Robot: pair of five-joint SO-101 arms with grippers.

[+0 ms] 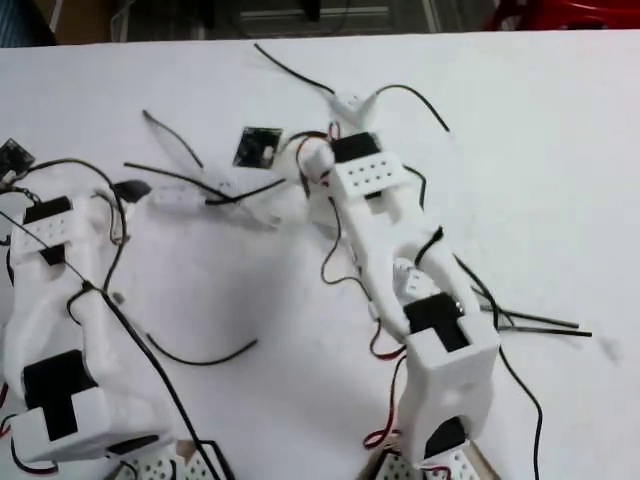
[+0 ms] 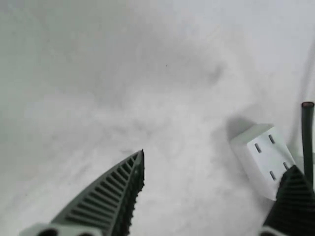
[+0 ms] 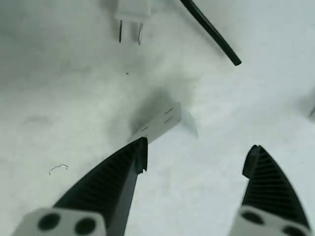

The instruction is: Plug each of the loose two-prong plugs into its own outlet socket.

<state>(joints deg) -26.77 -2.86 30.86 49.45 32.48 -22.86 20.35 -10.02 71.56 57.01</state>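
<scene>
No plug looks seated yet. The right pincer gapes wide and empty over a small white slotted outlet block. A white two-prong plug lies loose on the white surface nearby. The left pincer, also wide open and empty, hovers beside a second white outlet block, whose slots are bare.

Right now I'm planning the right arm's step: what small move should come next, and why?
Probably reach the right gripper past the socket block to the loose plug and close on its body: the jaws stand open and empty, and the plug lies beyond, prongs toward the gripper.
</scene>
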